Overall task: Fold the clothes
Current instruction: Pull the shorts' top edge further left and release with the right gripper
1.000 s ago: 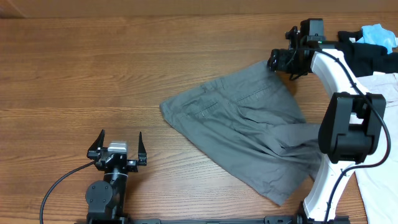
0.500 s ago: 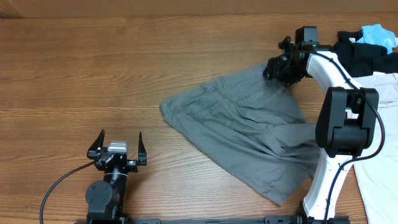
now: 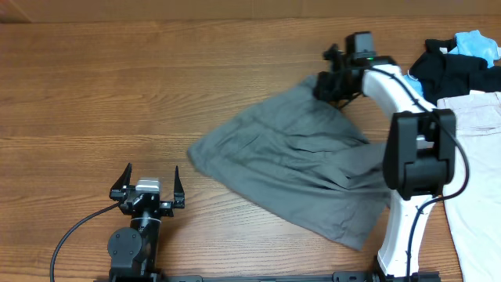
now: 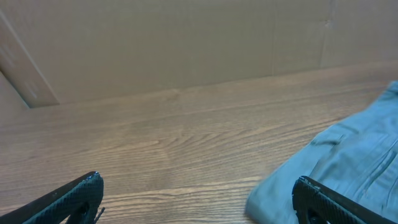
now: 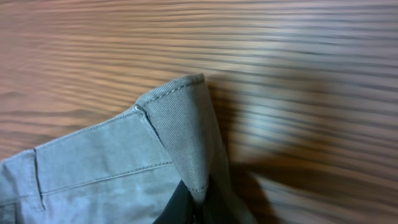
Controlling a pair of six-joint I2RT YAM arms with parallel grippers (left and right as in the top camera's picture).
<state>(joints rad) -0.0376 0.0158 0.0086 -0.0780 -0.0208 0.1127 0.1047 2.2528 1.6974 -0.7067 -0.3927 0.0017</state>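
Up at the far side of the table [image 3: 94, 94], my right gripper [image 3: 327, 84] was clamped on a corner of the grey trousers [image 3: 290, 168], which lay spread mid-table. My left gripper [image 3: 149, 182] sat wide open near the front edge, clear of the cloth.

The table [image 3: 117, 94] is brown wood-grain, the mid-grey trousers [image 3: 290, 168] plain; far right: black garment [image 3: 450, 70], light-blue garment [image 3: 476, 43], beige trousers [image 3: 477, 141].

The left half of the bench [image 3: 86, 94] lies open from near edge to far, save the left end effector [image 3: 151, 172] at the near edge, while the grey trousers [image 3: 290, 168] sprawl across centre and right under the arching right arm [image 3: 415, 157], and the black garment [image 3: 450, 70], light-blue garment [image 3: 476, 43] and beige trousers [image 3: 479, 157] crowd the right edge.
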